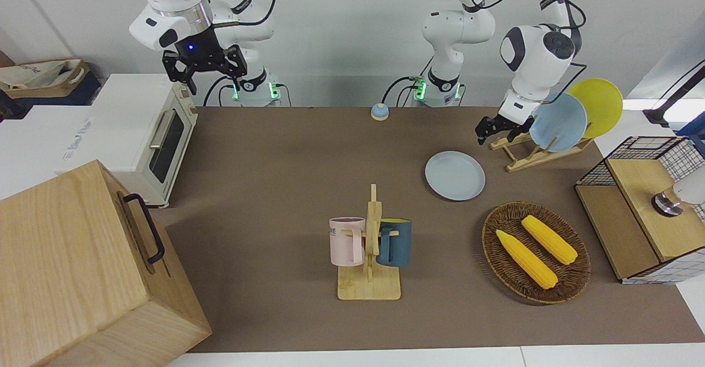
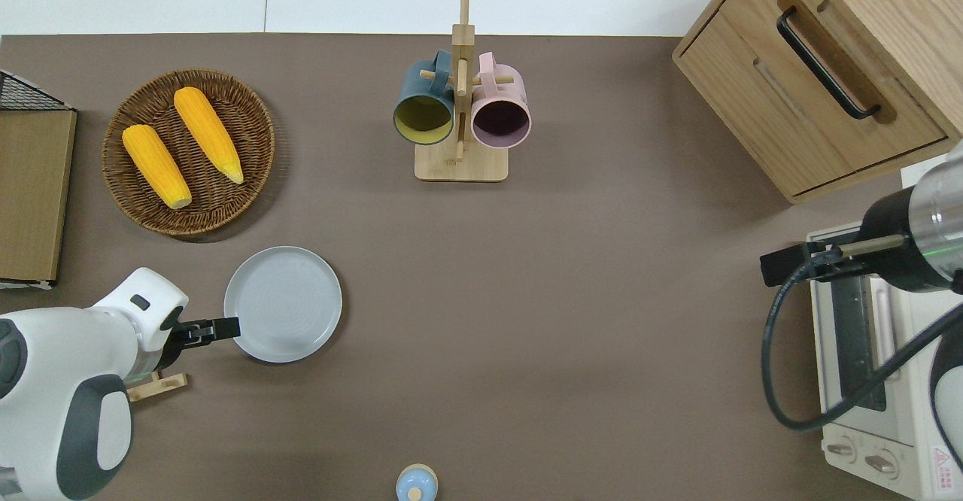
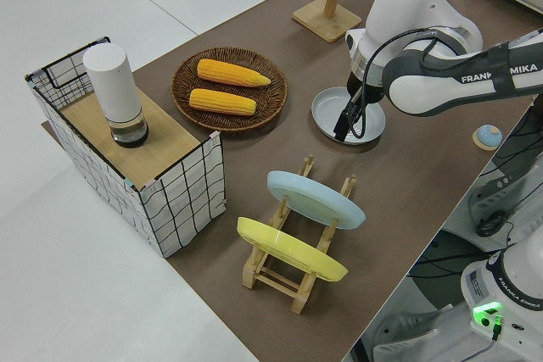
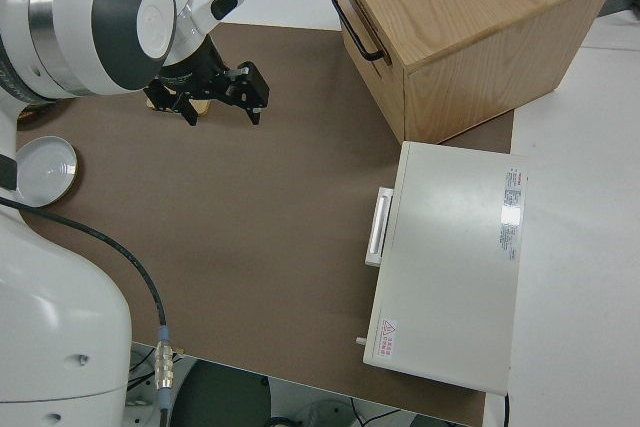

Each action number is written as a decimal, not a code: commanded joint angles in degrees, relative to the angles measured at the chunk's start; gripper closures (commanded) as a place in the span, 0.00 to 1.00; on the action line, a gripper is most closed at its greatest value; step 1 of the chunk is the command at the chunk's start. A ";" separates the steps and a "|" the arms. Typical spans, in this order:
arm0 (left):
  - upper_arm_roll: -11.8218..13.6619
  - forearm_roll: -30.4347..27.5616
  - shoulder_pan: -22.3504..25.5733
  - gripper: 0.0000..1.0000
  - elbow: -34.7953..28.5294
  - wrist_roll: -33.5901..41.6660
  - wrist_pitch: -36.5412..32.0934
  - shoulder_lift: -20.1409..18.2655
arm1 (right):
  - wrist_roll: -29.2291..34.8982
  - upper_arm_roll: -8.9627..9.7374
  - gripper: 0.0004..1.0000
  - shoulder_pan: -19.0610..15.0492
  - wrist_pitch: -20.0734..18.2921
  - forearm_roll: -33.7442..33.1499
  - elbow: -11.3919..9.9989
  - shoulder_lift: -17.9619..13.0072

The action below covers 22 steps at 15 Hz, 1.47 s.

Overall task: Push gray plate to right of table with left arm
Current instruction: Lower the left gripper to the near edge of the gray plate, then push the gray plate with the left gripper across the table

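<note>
Left gripper [image 2: 226, 327]: fingers spread, holding nothing, tip at the edge of the gray plate [image 2: 283, 304]. Plate: flat on the table [image 2: 527, 298], near the left arm's end, corn basket [image 2: 188, 152] farther out. Right arm: parked, fingers spread.

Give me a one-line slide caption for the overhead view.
Left gripper over the gray plate's rim, at the left arm's end of the table; right arm parked.

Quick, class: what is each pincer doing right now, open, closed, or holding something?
Left pincer: at the rim of the gray plate, holding nothing; open.
Right pincer: open, empty, its arm parked.
</note>
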 commanded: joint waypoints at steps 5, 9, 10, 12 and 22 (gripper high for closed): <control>-0.12 -0.12 -1.32 0.00 -2.85 -3.79 10.37 5.40 | 0.05 0.86 0.02 -1.15 -0.84 0.59 0.46 -0.17; -0.12 -0.03 -2.72 0.01 -2.85 -5.62 12.74 7.68 | 0.14 0.86 0.02 -1.15 -0.84 0.59 0.46 -0.17; -0.12 -0.03 -2.90 0.01 -2.85 -5.72 13.27 8.12 | 0.05 0.77 0.02 -1.15 -0.84 0.59 0.46 -0.17; -0.12 -0.03 -2.90 0.06 -2.85 -5.81 13.80 8.56 | 0.14 0.86 0.02 -1.15 -0.84 0.59 0.46 -0.17; -0.12 -0.03 -2.90 1.00 -2.85 -5.81 13.80 9.00 | 0.05 0.77 0.02 -1.15 -0.84 0.59 0.46 -0.17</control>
